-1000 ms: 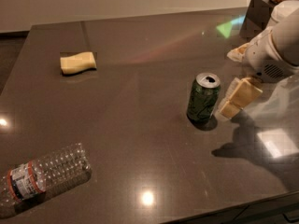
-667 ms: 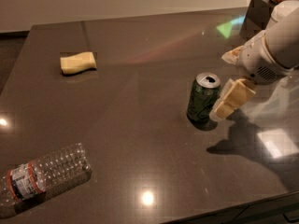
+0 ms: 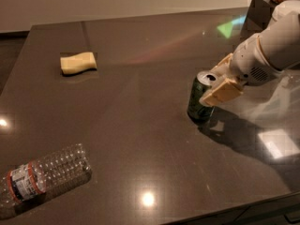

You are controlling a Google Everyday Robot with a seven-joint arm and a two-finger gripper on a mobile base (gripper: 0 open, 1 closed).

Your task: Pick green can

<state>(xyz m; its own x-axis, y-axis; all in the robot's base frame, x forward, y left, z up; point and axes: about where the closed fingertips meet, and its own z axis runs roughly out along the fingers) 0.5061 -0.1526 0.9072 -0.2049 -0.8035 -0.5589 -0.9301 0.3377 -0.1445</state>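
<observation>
1. Standing upright on the dark table (image 3: 140,135), the green can (image 3: 198,104) sits toward the right side, about halfway between the near and far edges. Its silver top faces up.
2. The gripper (image 3: 216,78) is at the can's upper part, coming in from the right on a white arm (image 3: 276,46) that enters from the right edge of the view.
3. Its tan fingers (image 3: 220,93) are spread apart with the top of the can between them. One flat finger lies across the near right side of the can just under the rim, and the other shows behind the rim on the far side.
4. Whether either finger presses on the metal cannot be told. The can's base rests on the table, with its dark shadow just beside it to the right.
5. A yellow sponge (image 3: 78,62) lies flat on the far left part of the table, well apart from the can.
6. A clear plastic bottle (image 3: 47,172) lies on its side near the front left corner. A label with a red band wraps its left end.
7. A dark box (image 3: 257,13) stands at the far right corner behind the arm, and a green patch of light (image 3: 229,29) is reflected on the table near it.
</observation>
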